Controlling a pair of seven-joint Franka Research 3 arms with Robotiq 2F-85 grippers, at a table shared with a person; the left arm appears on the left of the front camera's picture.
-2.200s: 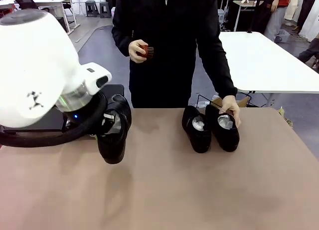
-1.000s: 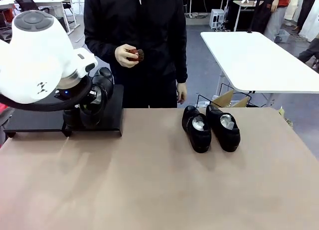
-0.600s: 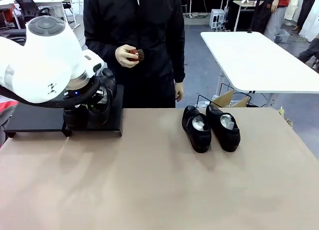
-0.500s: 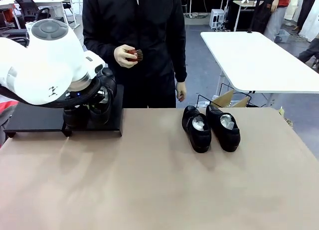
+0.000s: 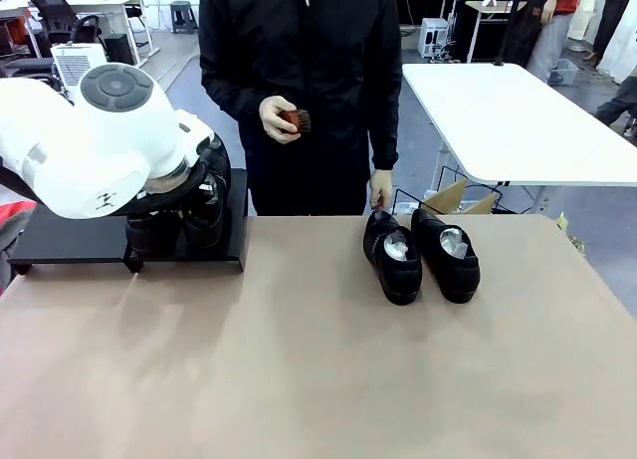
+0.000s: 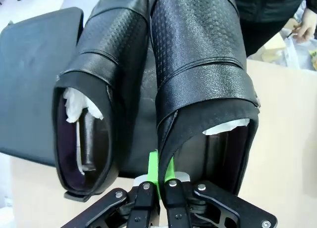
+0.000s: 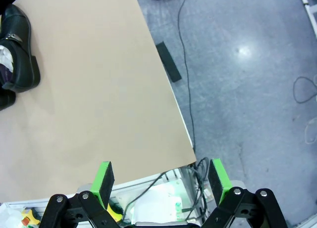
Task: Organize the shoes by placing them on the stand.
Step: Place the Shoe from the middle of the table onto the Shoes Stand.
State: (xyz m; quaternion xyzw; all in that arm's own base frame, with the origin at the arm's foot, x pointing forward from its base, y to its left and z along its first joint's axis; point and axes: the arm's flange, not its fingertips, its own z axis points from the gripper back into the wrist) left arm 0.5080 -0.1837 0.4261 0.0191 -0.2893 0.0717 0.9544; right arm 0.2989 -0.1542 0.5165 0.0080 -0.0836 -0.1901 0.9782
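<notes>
Left wrist view is pointing to a set-down: the left gripper [image 6: 161, 164] is holding one dress shoe [image 6: 203, 79] over the stand [image 6: 29, 79], just beside a second shoe [image 6: 99, 84] that is sitting there toe-away. Doing this well, I judge, is meaning getting the sole flat and fully on the platform, parallel with its neighbour and not hanging over the near end, before the fingers are letting go; then opening only a little and backing straight off, so the soft heel collar is not being dragged along. The green pads are pinching almost together on the thin rear rim of that shoe, one inside well behind the white paper stuffing and one outside. Whether the sole is already resting on the platform is not showing. From the front, the white left arm is covering much of this pair at the stand's [image 5: 60, 242] right end, while two more shoes [image 5: 420, 252] are waiting side by side on the brown table [image 5: 299, 359]. A person's hand [image 5: 379, 192] is hanging near their toes, the other hand [image 5: 277, 118] gripping a small brush [image 5: 297, 119]. Well apart, the right gripper [image 7: 161, 177] is spread wide and grasping nothing, above the table's [image 7: 99, 89] corner.
</notes>
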